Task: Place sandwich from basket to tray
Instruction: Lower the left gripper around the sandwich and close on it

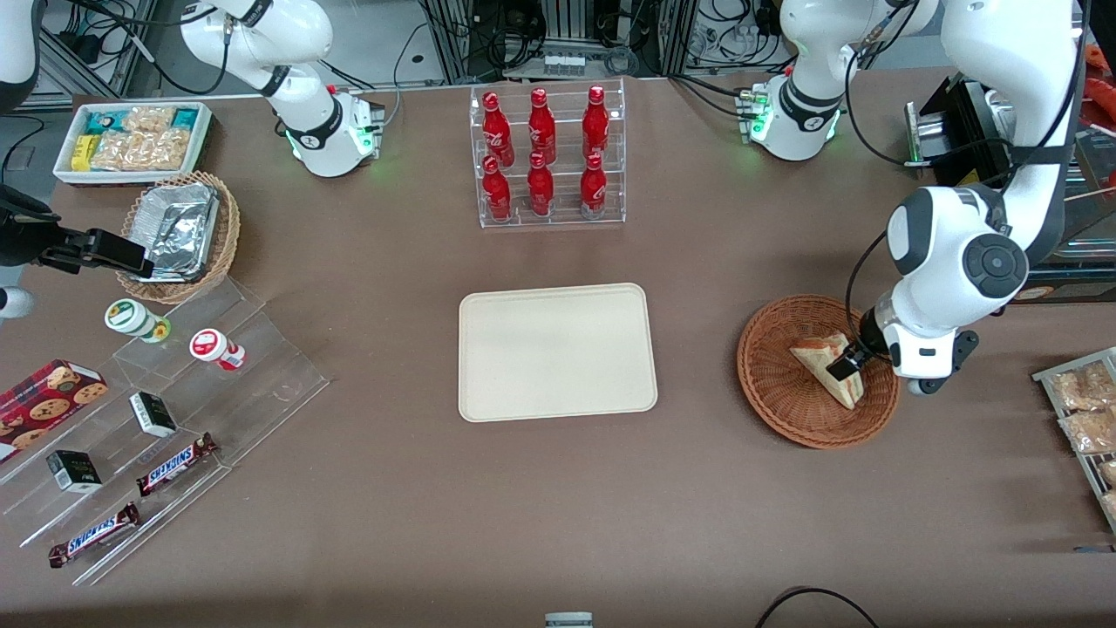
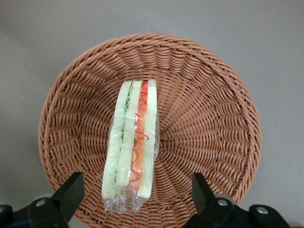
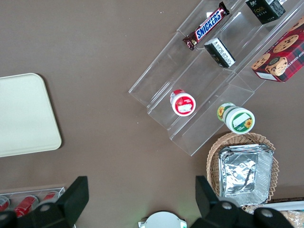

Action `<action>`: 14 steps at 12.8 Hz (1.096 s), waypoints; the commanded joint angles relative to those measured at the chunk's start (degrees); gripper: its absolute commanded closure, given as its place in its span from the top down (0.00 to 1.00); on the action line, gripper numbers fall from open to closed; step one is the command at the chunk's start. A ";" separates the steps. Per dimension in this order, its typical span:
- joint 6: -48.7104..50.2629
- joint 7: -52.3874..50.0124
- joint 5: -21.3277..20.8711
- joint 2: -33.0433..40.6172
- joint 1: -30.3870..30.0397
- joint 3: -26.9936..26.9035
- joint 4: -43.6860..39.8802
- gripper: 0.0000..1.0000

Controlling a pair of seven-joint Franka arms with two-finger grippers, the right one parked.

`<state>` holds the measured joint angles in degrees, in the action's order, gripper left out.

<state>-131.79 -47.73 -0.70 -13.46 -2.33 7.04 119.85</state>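
One open claw [image 2: 133, 197] over sandwich [image 2: 132, 147]

A robotics lab got up as a snack shop: two white arms bolted to a brown counter [image 1: 366, 523], cables and equipment racks along the back, a clear rack of red soda bottles [image 1: 545, 157], and acrylic steps [image 1: 174, 436] showing chocolate bars and cookie boxes. The working arm's end effector [image 1: 844, 370] hangs over the basket [image 1: 776, 384].
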 commanded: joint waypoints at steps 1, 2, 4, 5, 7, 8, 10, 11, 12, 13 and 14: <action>-1.97 -1.93 -0.97 -0.95 0.22 0.17 0.57 1.00; -1.97 -1.76 -1.06 -1.30 0.31 0.17 0.65 1.00; -1.97 -1.49 -1.15 -2.10 0.48 0.08 0.65 1.00; -1.97 -1.40 -1.15 -2.80 0.48 0.16 0.65 1.00; -2.06 -1.40 -1.85 -3.94 0.48 0.08 0.74 1.00; -2.06 -1.49 -2.98 -4.03 0.40 0.08 0.83 1.00; -4.16 -1.49 -3.17 -4.38 0.40 0.08 2.23 1.00; -5.65 -1.49 -3.17 -4.47 0.31 0.08 3.11 1.00; -6.10 -1.49 -3.17 -4.91 0.22 0.08 3.37 0.97; -6.11 -1.75 -3.17 -5.09 0.13 -0.01 3.46 0.82; -6.02 -1.75 -3.17 -5.17 0.04 -0.01 3.47 0.53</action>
<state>-136.53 -47.97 -2.44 -18.69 -2.19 7.09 122.55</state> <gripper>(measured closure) 0.057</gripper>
